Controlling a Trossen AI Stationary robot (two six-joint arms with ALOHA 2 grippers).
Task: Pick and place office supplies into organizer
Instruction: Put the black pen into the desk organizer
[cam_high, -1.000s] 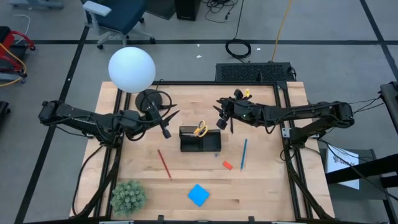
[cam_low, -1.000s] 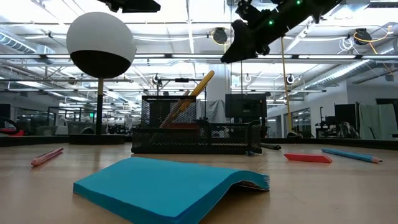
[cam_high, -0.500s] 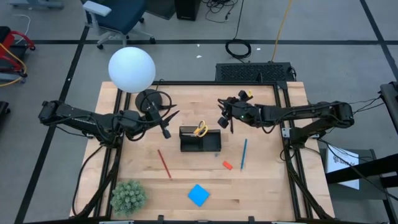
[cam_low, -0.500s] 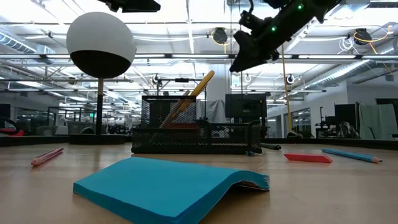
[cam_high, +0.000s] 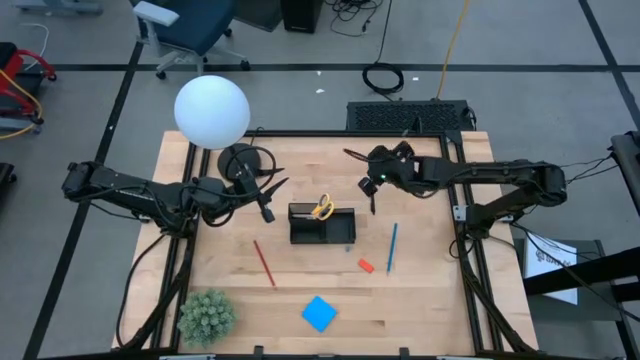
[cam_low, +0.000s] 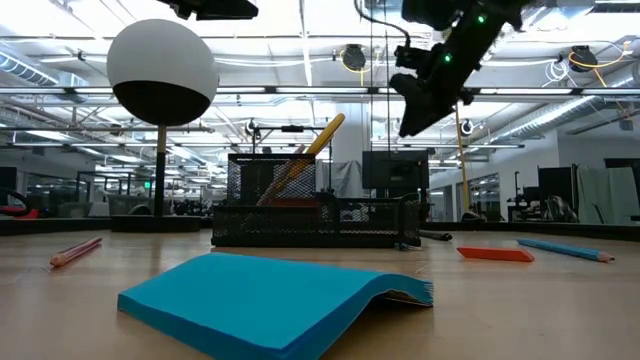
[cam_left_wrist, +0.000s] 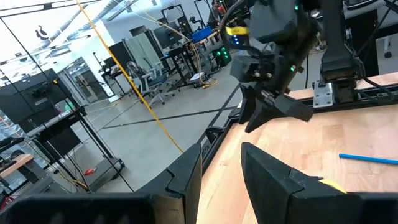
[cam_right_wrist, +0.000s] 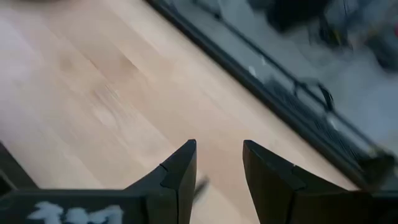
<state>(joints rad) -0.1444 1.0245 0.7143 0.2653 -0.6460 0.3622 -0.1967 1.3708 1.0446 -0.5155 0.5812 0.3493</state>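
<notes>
The black mesh organizer (cam_high: 322, 226) stands mid-table with yellow-handled scissors (cam_high: 322, 207) upright in its far compartment. On the wood lie a red pencil (cam_high: 263, 263), a blue pencil (cam_high: 392, 247), an orange-red eraser (cam_high: 366, 266) and a blue note pad (cam_high: 319, 313). My right gripper (cam_high: 371, 192) hovers open above the table, to the right of and beyond the organizer, tilted downward (cam_right_wrist: 219, 162). My left gripper (cam_high: 266, 207) waits open to the left of the organizer, pointing level (cam_left_wrist: 221, 168).
A white globe lamp (cam_high: 212, 112) with its round black base (cam_high: 240, 160) and cable stands at the far left, close to my left arm. A green spiky plant (cam_high: 206, 315) sits at the near left corner. Bare wood lies between the blue pencil and the right edge.
My right gripper has drifted a little toward the table's right edge, away from the organizer, and has tipped from nearly level to slanting downward, rolling somewhat as it went. Its fingers stay apart with nothing between them. Nothing on the table has moved.
</notes>
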